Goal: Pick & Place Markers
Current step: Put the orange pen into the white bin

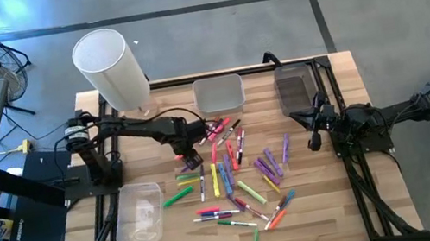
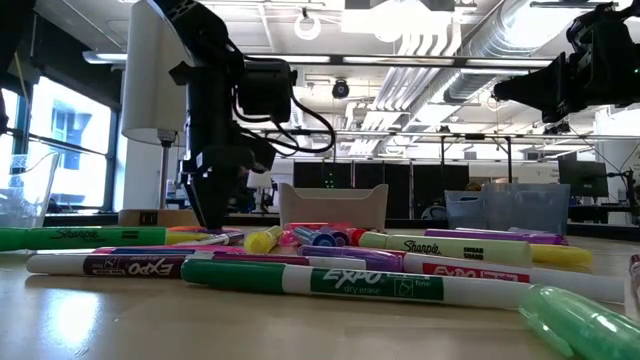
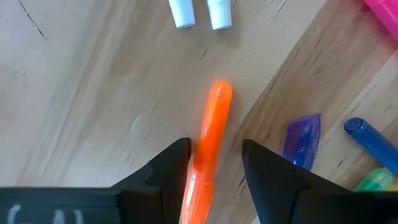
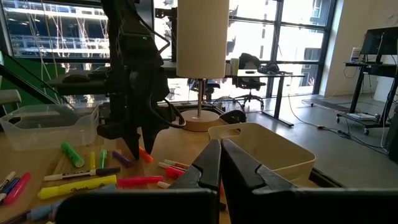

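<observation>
Your left gripper [image 3: 214,163] is down at the tabletop on the left edge of the marker scatter, its two dark fingers [image 3: 163,167] closing around but not yet gripping a slim orange plastic marker [image 3: 212,127] that lies between them on the wooden table [image 1: 341,196]. Your right gripper [image 4: 220,163] waits raised over the right side of the table, fingers pressed together and holding nothing. You have the rest of the coloured markers [image 1: 238,178] strewn across the table's middle, just right of the left gripper. You can see a clear rectangular plastic bin [image 1: 218,94] at the far edge and another [image 1: 140,212] near left.
</observation>
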You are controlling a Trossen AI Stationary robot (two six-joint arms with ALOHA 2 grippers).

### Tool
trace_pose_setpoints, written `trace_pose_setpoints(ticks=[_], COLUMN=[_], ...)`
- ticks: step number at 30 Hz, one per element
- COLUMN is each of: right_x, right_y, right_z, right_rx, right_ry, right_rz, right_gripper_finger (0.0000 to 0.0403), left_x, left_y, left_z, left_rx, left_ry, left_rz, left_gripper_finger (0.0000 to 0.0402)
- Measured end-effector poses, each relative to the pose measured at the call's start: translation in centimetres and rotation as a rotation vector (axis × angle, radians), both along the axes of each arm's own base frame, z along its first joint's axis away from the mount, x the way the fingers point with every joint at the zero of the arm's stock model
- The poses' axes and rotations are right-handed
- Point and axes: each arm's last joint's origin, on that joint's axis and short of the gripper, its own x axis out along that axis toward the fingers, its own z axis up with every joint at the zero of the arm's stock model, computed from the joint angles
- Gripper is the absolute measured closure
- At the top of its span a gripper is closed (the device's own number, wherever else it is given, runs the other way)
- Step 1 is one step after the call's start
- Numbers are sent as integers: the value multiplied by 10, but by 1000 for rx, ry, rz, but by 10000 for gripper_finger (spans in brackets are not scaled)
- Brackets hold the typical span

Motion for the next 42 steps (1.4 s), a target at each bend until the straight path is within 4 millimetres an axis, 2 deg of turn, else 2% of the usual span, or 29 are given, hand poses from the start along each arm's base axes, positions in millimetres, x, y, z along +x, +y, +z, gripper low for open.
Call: trace_pose_setpoints(ticks=[3,11,27,32,37,42], right_x=[0,0,0,0,0,0], right_y=[0,0,0,0,0,0], right_z=[0,0,0,0,0,0], right_rx=[0,0,0,0,0,0], right_ry=[0,0,0,0,0,0], right_rz=[0,0,0,0,0,0], right_gripper_finger=[402,402,402,402,402,402], left_x=[0,0,1,8,24,43], left_y=[0,1,1,5,10,20], left_z=[0,0,2,19,54,98], left_rx=[3,16,41,72,111,189], left_ry=[2,6,14,52,-1,-118], left_rz=[-3,-49,-24,-37,-51,-79], left_gripper_finger=[277,377,377,377,377,377])
